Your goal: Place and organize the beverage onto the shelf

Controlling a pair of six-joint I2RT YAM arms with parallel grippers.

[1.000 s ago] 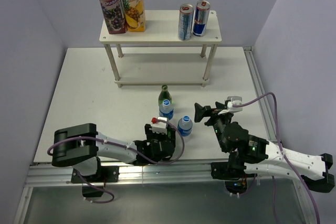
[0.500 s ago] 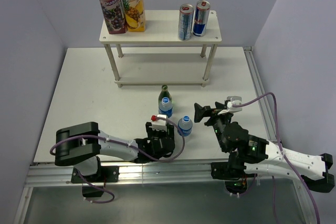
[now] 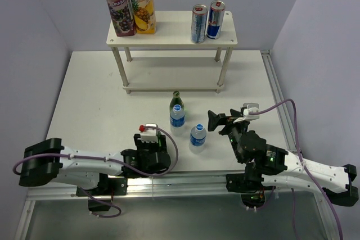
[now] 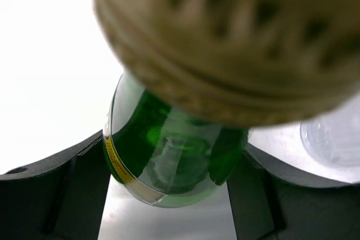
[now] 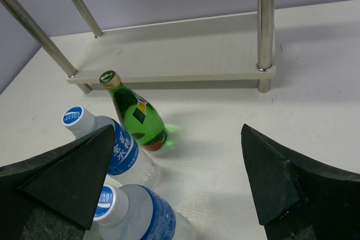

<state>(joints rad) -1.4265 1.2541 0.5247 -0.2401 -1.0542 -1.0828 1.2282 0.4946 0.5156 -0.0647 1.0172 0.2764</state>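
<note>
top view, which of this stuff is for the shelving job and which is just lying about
For the job: shelf; juice cartons and cans on it; green bottle and two water bottles on the table; a second green bottle in the left gripper.
Just there: purple cables; metal rail.

The shelf is white. On it, the purple juice box shows dark fruit, the yellow juice box a pineapple, and the cans are blue and silver. In front of the shelf, the green bottle has a gold cap and the clear water bottles have blue caps and labels. The left claw is black, holding a shiny green glass bottle with a yellow band
</note>
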